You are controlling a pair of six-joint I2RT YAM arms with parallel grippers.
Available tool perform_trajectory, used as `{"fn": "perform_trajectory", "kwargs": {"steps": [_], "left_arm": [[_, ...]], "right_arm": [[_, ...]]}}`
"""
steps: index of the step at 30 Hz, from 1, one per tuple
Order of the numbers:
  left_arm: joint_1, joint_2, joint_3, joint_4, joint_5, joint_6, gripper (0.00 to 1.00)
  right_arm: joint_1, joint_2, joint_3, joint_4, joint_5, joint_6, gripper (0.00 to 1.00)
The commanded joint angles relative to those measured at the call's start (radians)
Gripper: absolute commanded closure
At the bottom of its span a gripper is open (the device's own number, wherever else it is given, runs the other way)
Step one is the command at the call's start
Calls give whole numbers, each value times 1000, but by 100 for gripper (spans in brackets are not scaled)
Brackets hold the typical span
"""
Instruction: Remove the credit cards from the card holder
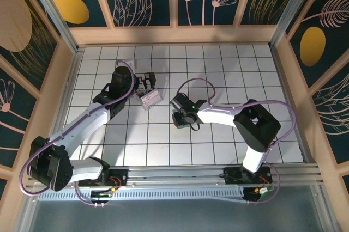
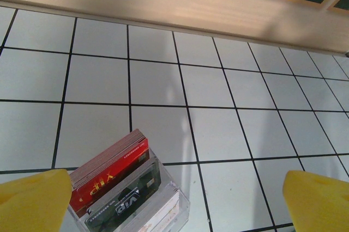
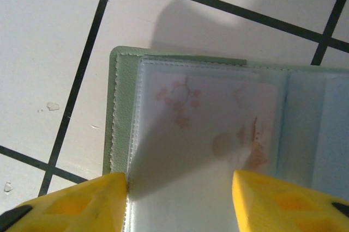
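Our right end effector (image 3: 180, 188) is hovering half spread, card holder (image 3: 117, 107) between its fingertips (image 3: 71, 205); our left end effector (image 2: 177, 196) is gaping.

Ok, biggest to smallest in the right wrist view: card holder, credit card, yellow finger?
1. card holder
2. credit card
3. yellow finger last, but it's nearest the camera and cropped, so unsure.

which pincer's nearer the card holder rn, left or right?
Right. The right pincer hangs directly over the open card holder, fingers at either side of a sleeve. The left pincer is off to the left, by the clear card box.
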Motion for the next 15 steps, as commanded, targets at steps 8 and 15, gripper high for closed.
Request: {"fn": "perform_trajectory", "kwargs": {"steps": [8,15], "left_arm": [[5,-14,-3,-8,-18,-4,1],[5,-18,1,-16,-27,3,1]], "right_arm": [[7,31,-12,-39,39,25,63],[5,6,1,-33,39,20,69]]}}
